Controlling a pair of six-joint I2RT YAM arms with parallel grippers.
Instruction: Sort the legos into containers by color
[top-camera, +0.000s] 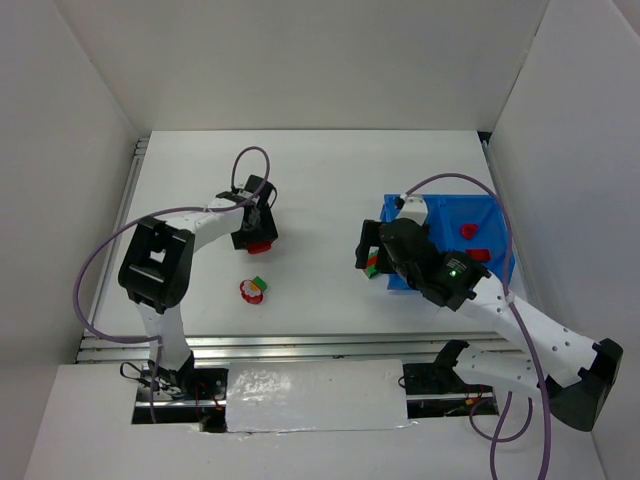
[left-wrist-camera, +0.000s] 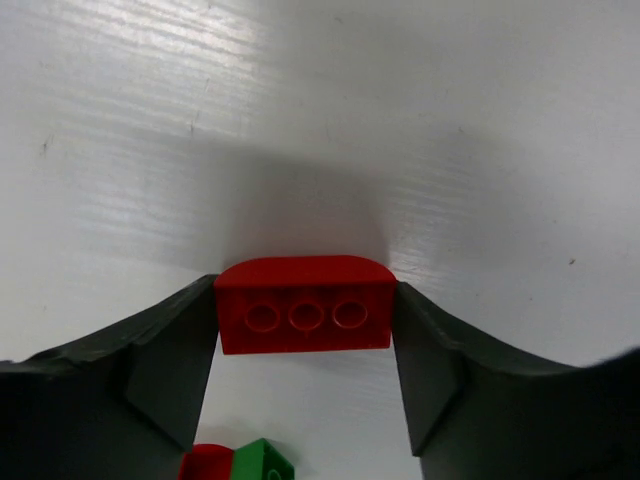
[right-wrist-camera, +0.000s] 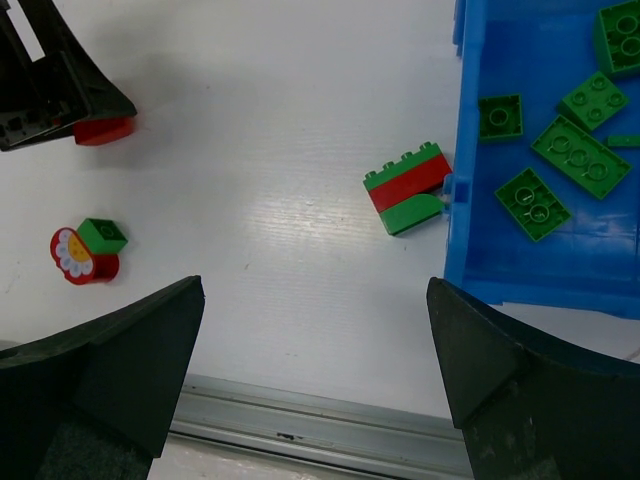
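My left gripper (top-camera: 258, 238) is closing on a red brick (left-wrist-camera: 305, 305), low over the white table; the brick also shows in the top view (top-camera: 261, 246). My right gripper (right-wrist-camera: 315, 300) is open and empty, above the table just left of the blue bin (right-wrist-camera: 462, 235). A green-red-green stack (right-wrist-camera: 410, 187) lies against the bin's outer wall. Several green bricks (right-wrist-camera: 540, 205) lie in the bin's near compartment. Red pieces (top-camera: 468, 231) lie in the other compartment. A round red-white piece (right-wrist-camera: 73, 255) with a green brick (right-wrist-camera: 102, 235) lies on the table.
The right arm covers much of the bin (top-camera: 495, 225) in the top view. A metal rail (top-camera: 300, 345) runs along the table's near edge. White walls stand on three sides.
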